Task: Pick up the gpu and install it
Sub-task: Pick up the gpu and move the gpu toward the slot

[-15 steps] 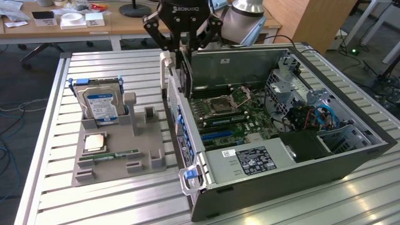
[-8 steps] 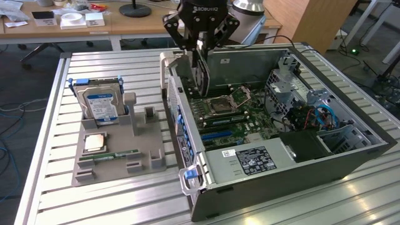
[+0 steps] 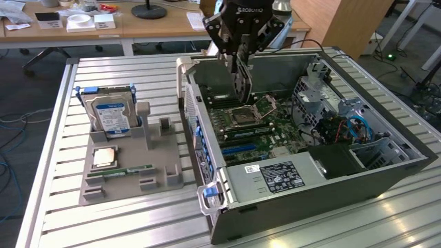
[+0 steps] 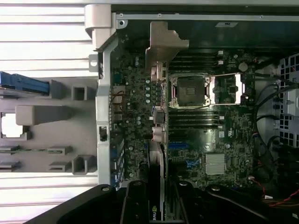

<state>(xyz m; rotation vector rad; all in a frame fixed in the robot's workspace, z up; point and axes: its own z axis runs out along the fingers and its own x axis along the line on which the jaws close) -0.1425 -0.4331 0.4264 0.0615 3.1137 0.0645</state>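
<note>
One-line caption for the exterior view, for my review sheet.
Tool gripping the gpu upright over the motherboard of the open computer case; hard drive stands in the grey tray alongside.

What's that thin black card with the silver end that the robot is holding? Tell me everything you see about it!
The gpu is a thin, flat black card with a bent silver metal bracket at one end. It stands on edge, clamped in the black gripper, over the green motherboard inside the open computer case.

There is one computer case (image 3: 324, 194) and one graphics card (image 4: 156, 186). On the exterior view's left: one grey tray (image 3: 165, 173), one hard drive (image 3: 110, 116), one processor chip (image 3: 105, 156), one memory stick (image 3: 127, 170).
</note>
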